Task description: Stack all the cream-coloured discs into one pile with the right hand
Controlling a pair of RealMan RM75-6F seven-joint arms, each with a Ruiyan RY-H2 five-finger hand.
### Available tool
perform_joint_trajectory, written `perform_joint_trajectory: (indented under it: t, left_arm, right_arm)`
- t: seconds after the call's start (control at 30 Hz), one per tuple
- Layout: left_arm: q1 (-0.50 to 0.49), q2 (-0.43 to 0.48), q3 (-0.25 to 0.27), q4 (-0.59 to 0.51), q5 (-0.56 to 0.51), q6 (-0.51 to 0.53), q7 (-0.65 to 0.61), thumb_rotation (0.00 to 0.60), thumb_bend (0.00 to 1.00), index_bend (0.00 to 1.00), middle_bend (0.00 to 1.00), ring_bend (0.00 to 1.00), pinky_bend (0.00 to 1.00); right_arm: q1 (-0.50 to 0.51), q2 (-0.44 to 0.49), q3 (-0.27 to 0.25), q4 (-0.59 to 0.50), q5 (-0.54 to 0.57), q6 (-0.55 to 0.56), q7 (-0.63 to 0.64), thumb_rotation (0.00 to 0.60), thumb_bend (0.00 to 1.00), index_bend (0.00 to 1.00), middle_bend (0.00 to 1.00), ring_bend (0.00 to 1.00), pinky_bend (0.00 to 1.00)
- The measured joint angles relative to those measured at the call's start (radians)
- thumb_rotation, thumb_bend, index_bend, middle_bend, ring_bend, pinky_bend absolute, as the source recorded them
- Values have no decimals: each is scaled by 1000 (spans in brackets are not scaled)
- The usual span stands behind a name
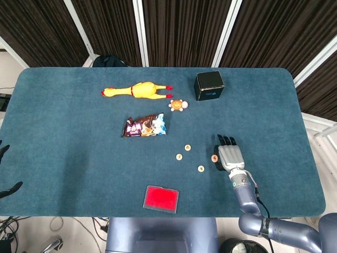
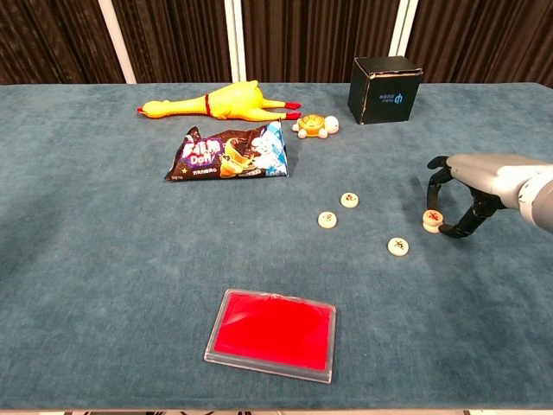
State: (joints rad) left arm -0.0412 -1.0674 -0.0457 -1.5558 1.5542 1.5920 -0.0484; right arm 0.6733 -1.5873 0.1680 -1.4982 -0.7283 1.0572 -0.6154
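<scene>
Right hand (image 2: 471, 194) low over the blue surface (image 1: 63, 132), fingers curled around two stacked cream discs (image 2: 431, 220), seemingly pinching them. Three more discs lie apart to its left: (image 2: 397, 247), (image 2: 327, 220), (image 2: 349, 201). Left hand (image 1: 5, 174) barely visible at the left edge; its state cannot be told.

A rubber chicken (image 1: 138, 90), toy turtle (image 1: 178, 105), black box (image 1: 208, 85), snack bag (image 1: 145, 126) and red case (image 1: 161, 198) are laid on the counter (image 1: 63, 142).
</scene>
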Motion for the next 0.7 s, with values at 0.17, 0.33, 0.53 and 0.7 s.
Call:
perform_joint_trajectory:
  t: [0.17, 0.33, 0.53, 0.7]
  left_arm:
    - [0, 0, 0, 1, 0, 0, 0, 600, 98, 116, 0, 0, 29]
    - [0, 0, -1, 1, -3, -1, -1, 600, 98, 117, 0, 0, 29]
    - [0, 1, 0, 0, -3, -2, 1, 600, 98, 117, 0, 0, 28]
    - [1, 1, -1, -1, -6, -2, -1, 600, 98, 117, 0, 0, 29]
  right_arm:
    - [0, 0, -2, 1, 5, 2, -2, 600, 408, 437, 0, 0, 0]
    - [2, 0, 1, 1, 6, 6, -2, 600, 408, 437, 0, 0, 0]
    - [3, 2, 1, -7, 6, 12, -4, 600, 407, 437, 0, 0, 0]
    - [-1, 14, -3, -34, 3, 20, -7, 600, 408, 421, 0, 0, 0]
